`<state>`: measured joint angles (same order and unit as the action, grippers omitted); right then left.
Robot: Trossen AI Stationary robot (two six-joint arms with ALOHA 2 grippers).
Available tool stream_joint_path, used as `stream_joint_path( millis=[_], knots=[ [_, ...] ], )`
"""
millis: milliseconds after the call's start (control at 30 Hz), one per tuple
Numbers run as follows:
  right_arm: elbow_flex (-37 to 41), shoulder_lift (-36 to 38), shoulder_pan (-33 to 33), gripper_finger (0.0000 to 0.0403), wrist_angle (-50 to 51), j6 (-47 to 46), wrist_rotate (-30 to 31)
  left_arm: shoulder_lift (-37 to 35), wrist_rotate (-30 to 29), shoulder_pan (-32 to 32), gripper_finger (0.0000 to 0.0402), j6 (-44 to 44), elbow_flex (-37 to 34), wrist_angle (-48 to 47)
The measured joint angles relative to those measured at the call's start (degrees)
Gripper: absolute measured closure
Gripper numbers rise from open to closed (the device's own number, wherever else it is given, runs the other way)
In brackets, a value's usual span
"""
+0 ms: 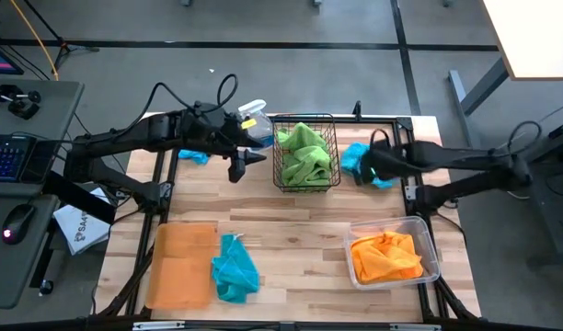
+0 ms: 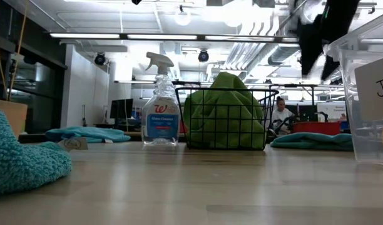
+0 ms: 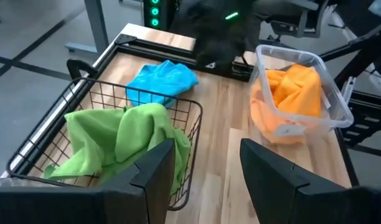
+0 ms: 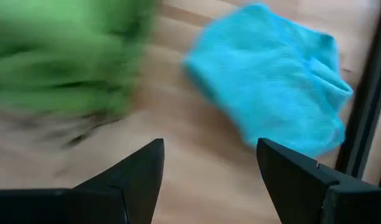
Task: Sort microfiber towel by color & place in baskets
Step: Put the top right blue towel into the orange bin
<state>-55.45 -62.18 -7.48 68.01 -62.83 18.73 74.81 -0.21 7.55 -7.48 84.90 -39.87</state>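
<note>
The black wire basket (image 1: 305,154) holds lime green towels (image 3: 116,134) and stands at the far middle of the table. The clear bin (image 1: 392,253) holds orange towels (image 3: 290,93). One turquoise towel (image 1: 234,268) lies beside the orange-brown tray (image 1: 180,267). Another turquoise towel (image 1: 194,156) lies at the far left under my left arm. A third turquoise towel (image 4: 271,99) lies right of the basket. My right gripper (image 4: 209,162) is open and hovers above this third towel (image 2: 313,140). My left gripper (image 3: 206,168) is open, in the air just left of the basket.
A clear spray bottle (image 2: 160,106) with blue liquid stands at the far edge, left of the basket. The bare wood of the table (image 1: 300,239) lies between the tray and the clear bin. A desk with keyboard and mouse (image 1: 15,184) stands to the table's left.
</note>
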Motion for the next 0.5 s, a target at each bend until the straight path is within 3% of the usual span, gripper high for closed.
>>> stream_joint_path(
  millis=[133, 267, 367, 500],
  knots=[
    [11.6, -0.2, -17.9, 0.0151, -11.9, 2.9, -5.3, 0.0, 0.0, -1.1, 0.0232, -1.1, 0.0, 0.1],
    [20.9, -1.8, -30.0, 0.0151, -29.2, 1.4, -14.6, 0.0, -0.1, -2.0, 0.0232, -1.4, 0.0, 0.5],
    [24.8, -4.3, -34.5, 0.0151, -35.9, -0.9, -16.8, 0.0, -1.3, -2.5, 0.0232, -2.0, 0.0, 1.0],
    [26.0, -8.3, -36.4, 0.0151, -37.0, -0.8, -16.0, 0.0, -2.0, -2.7, 0.0232, -2.5, 0.0, 1.0]
  ],
)
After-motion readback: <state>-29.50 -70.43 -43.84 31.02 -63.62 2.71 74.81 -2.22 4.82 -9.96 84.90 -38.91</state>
